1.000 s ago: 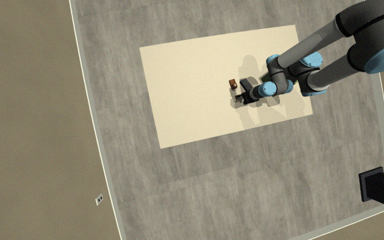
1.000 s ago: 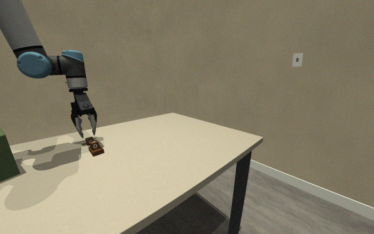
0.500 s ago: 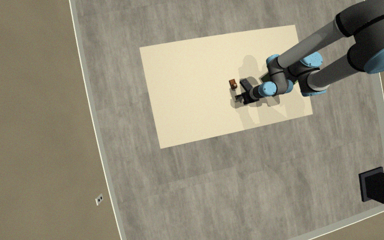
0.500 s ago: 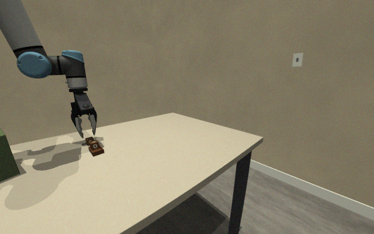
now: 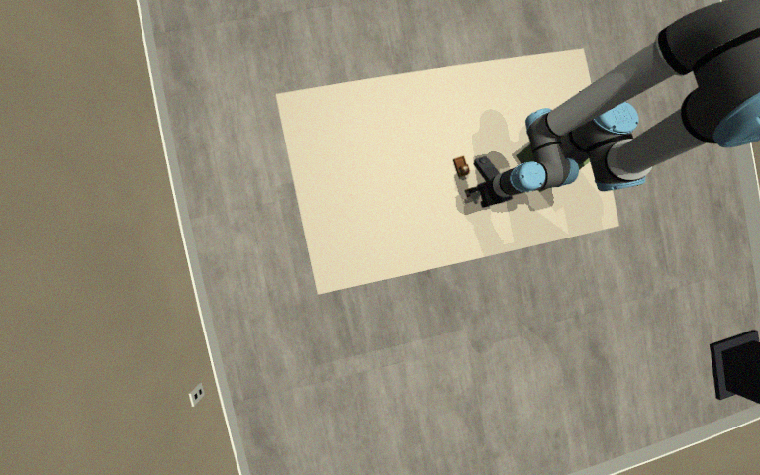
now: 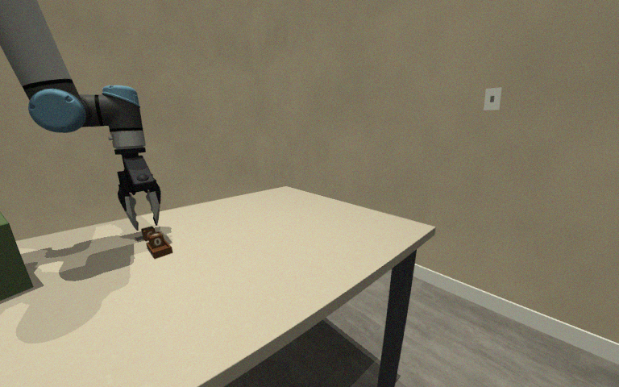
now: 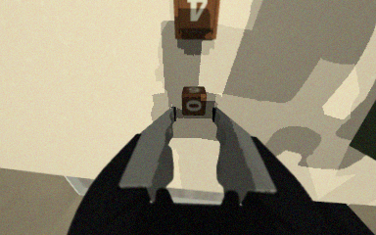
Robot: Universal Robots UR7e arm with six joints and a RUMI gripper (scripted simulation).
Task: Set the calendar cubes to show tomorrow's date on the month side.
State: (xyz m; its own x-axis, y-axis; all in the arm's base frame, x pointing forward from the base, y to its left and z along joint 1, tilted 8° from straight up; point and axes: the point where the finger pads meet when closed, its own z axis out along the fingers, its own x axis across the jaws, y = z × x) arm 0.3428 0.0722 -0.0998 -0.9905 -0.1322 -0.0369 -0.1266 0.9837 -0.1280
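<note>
Gripper (image 6: 145, 223) above the table (image 6: 283, 255), its jaws partly open with nothing between them. A loose cube (image 7: 194, 101) lies on the table just below and beyond the fingertips, in line with the gap. The tray (image 7: 196, 20) with a second cube (image 6: 155, 239) stands just past it, blocking a straight path farther on. Bare table surface extends on both sides of the cube and toward the far edge. A green block (image 6: 11, 264) stands well apart, near the arm's side.
</note>
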